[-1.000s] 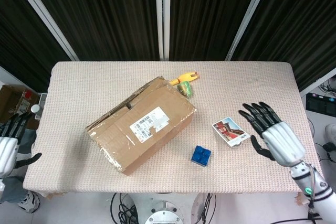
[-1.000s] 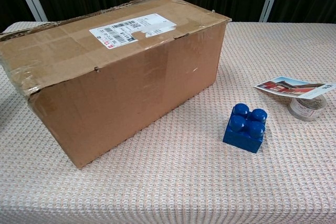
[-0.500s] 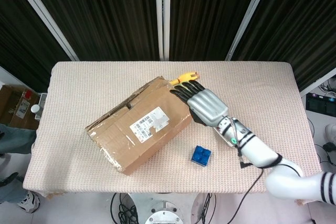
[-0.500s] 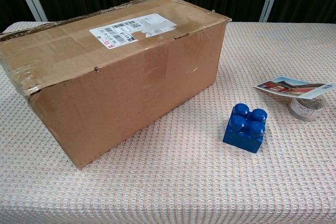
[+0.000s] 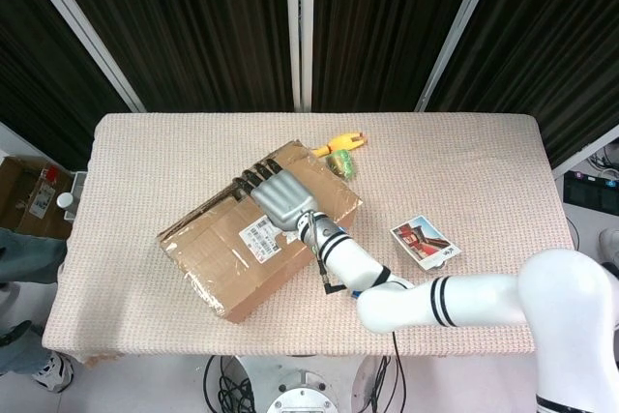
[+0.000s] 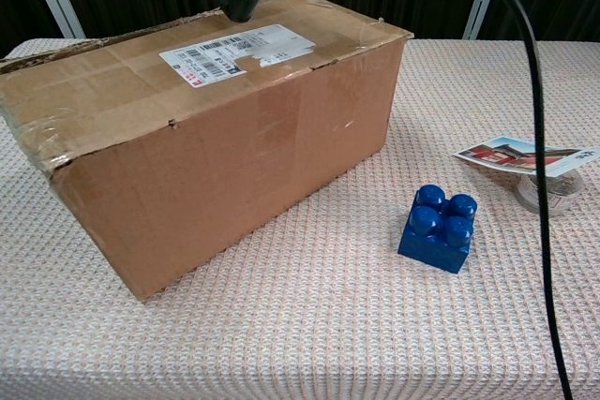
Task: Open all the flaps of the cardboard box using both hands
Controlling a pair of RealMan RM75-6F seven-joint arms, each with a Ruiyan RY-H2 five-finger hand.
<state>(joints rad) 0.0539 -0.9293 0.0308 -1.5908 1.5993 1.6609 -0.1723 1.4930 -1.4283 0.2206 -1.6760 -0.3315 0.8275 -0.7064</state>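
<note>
The right robot hand [image 5: 279,196] lies palm-down over the top of the cardboard box [image 5: 253,231], near the middle of the head view, its dark fingers [image 5: 254,177] stretched side by side toward the box's upper left edge. It holds nothing; whether the fingertips actually press on the cardboard I cannot tell from above. In the chest view the same robot hand shows only as dark fingertips at the top edge of the frame, just above the box's far rim. The left robot hand appears in neither view.

There is one cardboard box, sitting at an angle on the tabletop [image 5: 145,152], left of centre, its flaps closed and taped, with one white shipping label [image 6: 234,51] on top.

At the box's upper right corner lie one yellow toy and one green object [image 5: 339,153], just beside the cardboard. One blue building block [image 6: 437,228] stands on the tabletop to the right of the box in the chest view; from above the white arm hides most of it. Further right, one picture card [image 5: 424,242] rests on top of one roll of clear tape [image 6: 547,193].
</note>
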